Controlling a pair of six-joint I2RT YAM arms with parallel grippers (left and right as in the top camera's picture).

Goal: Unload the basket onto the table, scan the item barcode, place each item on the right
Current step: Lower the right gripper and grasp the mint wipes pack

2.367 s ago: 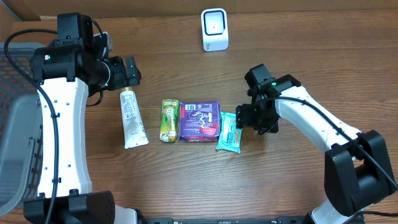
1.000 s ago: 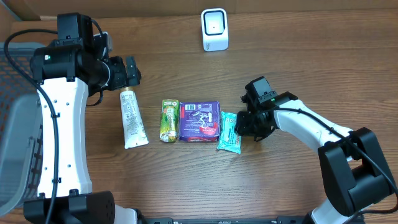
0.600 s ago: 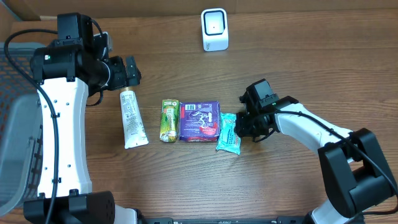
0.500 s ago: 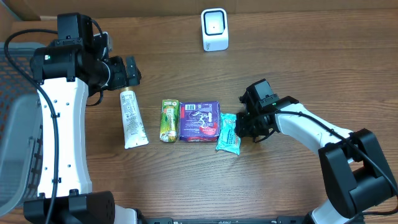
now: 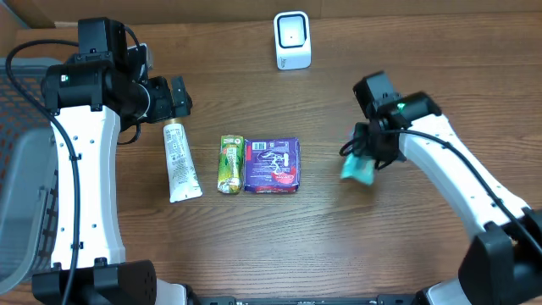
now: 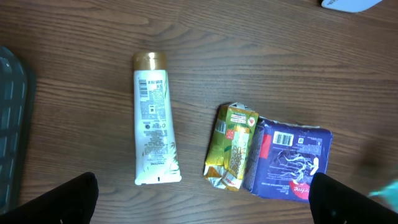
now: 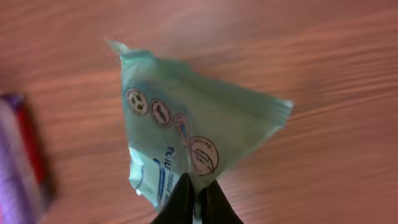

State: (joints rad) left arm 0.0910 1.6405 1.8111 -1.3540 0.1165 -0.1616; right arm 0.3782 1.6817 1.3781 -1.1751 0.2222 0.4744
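Item in hand: teal packet (image 5: 359, 171), a small soft wrapper printed with round emblems, pinched by one edge in the right gripper (image 7: 196, 199), whose jaws are closed tight on the film so that the packet hangs crumpled below them. Change noted: a second ago this packet lay at the right end of the row, touching the purple packet (image 5: 273, 164), with the gripper lowered over it and only part-closed; now it is off the table (image 5: 254, 229), carried right and a little toward the back, well apart from the row, and its old place is bare wood. Left on the table: white tube (image 5: 181, 161), green pouch (image 5: 230, 163) and purple packet, none of them shifted. Left gripper (image 5: 176, 96): jaws spread fully, holding nothing, parked above the cap end of the tube as before. Scanner (image 5: 292, 40): standing at the back edge, untouched. Status, by my reckoning: pick-up done; the packet must now go to the scanner's face. No barcode shows on the visible side, so it may need turning.
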